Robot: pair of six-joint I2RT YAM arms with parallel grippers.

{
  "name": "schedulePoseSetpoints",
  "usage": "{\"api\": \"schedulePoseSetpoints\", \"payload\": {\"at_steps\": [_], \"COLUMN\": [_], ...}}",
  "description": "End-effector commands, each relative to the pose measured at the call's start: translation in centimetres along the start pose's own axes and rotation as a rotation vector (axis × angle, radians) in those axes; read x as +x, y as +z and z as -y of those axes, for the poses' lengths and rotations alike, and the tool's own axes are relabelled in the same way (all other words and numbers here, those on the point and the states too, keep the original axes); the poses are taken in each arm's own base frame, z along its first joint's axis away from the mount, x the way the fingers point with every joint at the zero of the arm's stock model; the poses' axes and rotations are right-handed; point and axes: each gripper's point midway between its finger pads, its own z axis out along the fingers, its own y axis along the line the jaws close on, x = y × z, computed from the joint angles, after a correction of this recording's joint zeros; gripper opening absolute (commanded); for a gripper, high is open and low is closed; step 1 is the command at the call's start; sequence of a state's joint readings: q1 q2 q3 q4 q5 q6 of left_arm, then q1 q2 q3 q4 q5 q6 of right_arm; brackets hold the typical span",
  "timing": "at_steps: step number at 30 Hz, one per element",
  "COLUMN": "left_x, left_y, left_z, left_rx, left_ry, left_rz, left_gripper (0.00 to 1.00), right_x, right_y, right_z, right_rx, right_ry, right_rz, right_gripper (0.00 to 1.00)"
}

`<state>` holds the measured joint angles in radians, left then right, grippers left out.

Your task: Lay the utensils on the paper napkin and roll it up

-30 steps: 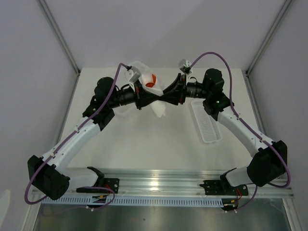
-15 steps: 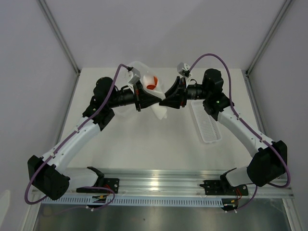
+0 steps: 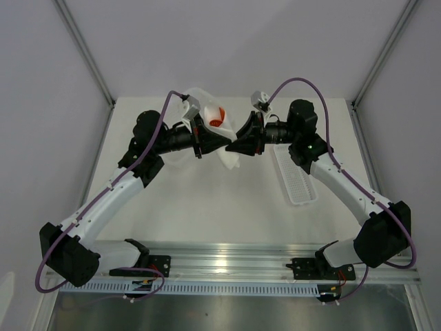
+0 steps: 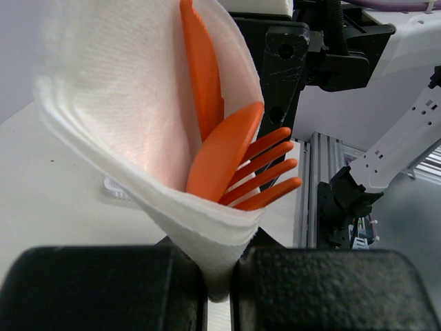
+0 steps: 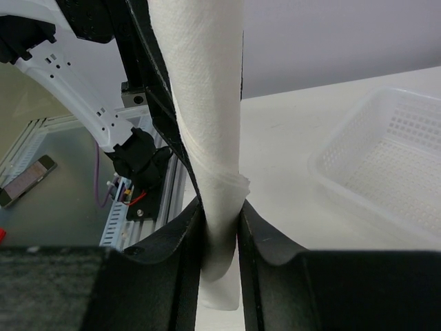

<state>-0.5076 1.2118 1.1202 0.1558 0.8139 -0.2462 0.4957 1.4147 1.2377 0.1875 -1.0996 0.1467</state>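
Paper napkin point(image 4: 124, 117), a white cone holding orange utensils point(image 4: 224, 155), opens away from the pinching left fingers point(image 4: 103, 289); right fingers point(image 5: 275, 248) seem to pinch it too.

Orange-red utensils point(image 4: 222, 155), white quilted paper napkin point(image 4: 117, 103), white perforated tray point(image 3: 295, 176), purple cables point(image 3: 298, 78)

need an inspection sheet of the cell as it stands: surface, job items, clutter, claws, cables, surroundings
Surface: white table, no spills or scraps seen.
Job's things: paper napkin held off the table, wrapped as a cone around the orange utensils; fork tines stick out.
Clutter: narrow tray on the right; mesh basket at the back, visible part empty.
Claws: left claw shut on the napkin's lower tip; right claw pinching the same napkin.
Cables: purple cables loop free along both arms, no snag seen.
Surroundings: white enclosure walls; aluminium rail at the near edge.
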Motion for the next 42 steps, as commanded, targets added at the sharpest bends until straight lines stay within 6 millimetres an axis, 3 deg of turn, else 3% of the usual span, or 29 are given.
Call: {"api": "schedulePoseSetpoints", "payload": {"at_steps": [1,3,7,11,14,21,25,28,34,42], "left_x": [-3.1,-3.3,-3.5,-3.4,-3.0,-3.0,-3.5,-3.8,-3.6,-3.7], "left_y": [0.0,0.0,0.0,-0.1,-0.2,-0.6,-1.3,-2.1,-2.3,-1.8], "left_z": [1.4,1.4,1.4,1.5,1.7,2.1,0.4,-0.8,0.3,0.3], "left_rx": [0.036,0.036,0.037,0.039,0.045,0.065,-0.018,-0.054,-0.004,0.022], "left_ry": [0.064,0.063,0.054,0.062,0.074,0.106,0.102,0.101,0.098,0.101], "left_rz": [0.079,0.084,0.09,0.081,0.063,0.05,0.053,0.042,0.045,0.071], "left_gripper": [0.01,0.01,0.03,0.28,0.41,0.56,0.66,0.69,0.69,0.67], "right_x": [0.1,0.2,0.1,0.6,0.6,-0.8,-1.9,-3.6,-6.4,-10.1], "right_y": [0.1,0.2,0.4,0.4,0.3,-0.7,-2.0,-2.5,-2.7,-2.8], "right_z": [0.4,0.3,0.4,0.8,1.0,1.6,2.6,2.1,1.1,-1.2], "right_rx": [0.017,0.014,0.003,0.011,0.02,0.044,0.084,0.078,0.064,0.001], "right_ry": [-0.016,-0.013,-0.009,0.0,0.0,-0.014,-0.005,-0.043,-0.121,-0.201], "right_rz": [-0.006,-0.007,-0.008,-0.011,-0.006,0.053,0.115,0.15,0.206,0.293], "right_gripper": [0.26,0.21,0.0,0.0,0.0,0.0,0.0,0.0,0.0,0.0]}}
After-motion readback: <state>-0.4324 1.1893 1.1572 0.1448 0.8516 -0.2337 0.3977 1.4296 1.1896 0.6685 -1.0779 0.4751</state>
